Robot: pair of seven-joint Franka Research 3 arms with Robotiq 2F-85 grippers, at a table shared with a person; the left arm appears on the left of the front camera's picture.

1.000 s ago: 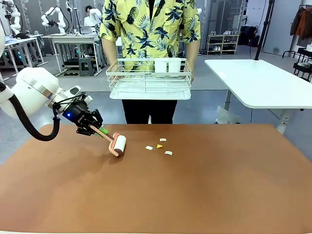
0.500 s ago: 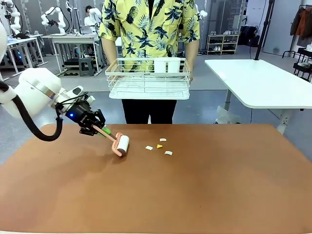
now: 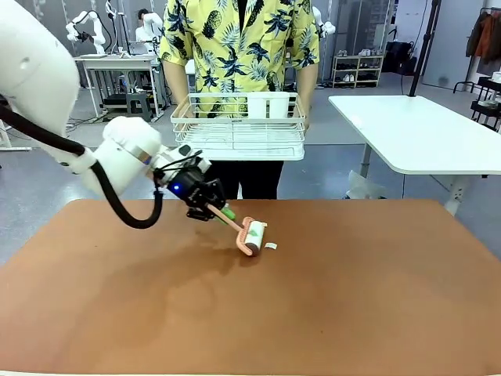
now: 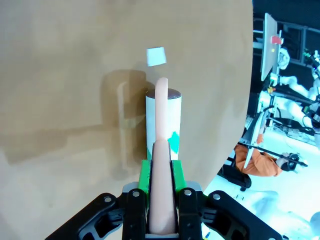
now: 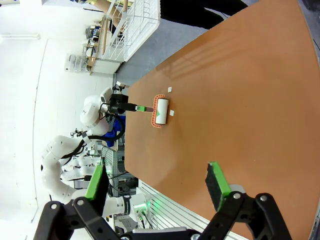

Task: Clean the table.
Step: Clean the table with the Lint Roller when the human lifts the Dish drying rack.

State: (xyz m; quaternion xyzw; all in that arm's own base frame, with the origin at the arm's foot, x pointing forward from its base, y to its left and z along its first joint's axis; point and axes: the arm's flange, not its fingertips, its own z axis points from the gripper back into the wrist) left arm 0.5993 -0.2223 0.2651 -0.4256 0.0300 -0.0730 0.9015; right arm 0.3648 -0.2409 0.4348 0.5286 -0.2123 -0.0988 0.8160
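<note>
Terracotta, smooth and matte, the table [image 3: 368, 305] takes the whole lower part of the front view, from the left border to the right one. From the left comes the white, rounded left arm [image 3: 125, 157], with a black cable hanging in a curve under it. Its left gripper [image 3: 207, 205] is above the table near the far edge, a little left of the middle. This black claw is clamped on the slim salmon-pink handle [image 3: 233, 222] of a lint roller [image 3: 255, 233]. In the left wrist view the green pads [image 4: 145, 176] press that handle from both sides.

The handle goes down slantwise to the roller's working end, a short white cylinder in a pink frame. It lies on the table top and carries a small green mark on its skin. Just beside it, on its right and a little apart, lies a paper scrap [image 3: 271, 246], small, white, flat and angular.

Behind the far edge a person [image 3: 239, 47] in a yellow leaf-print shirt holds a white wire rack [image 3: 235, 133] above the table level. Farther right stands a white table [image 3: 415, 133] with rounded corners, apart from the brown one.

Right of the scrap the brown surface runs open to the right edge, and the near half is open too.

In the right wrist view the right gripper [image 5: 156, 184] has its green-padded fingers wide apart, well away from the roller.
</note>
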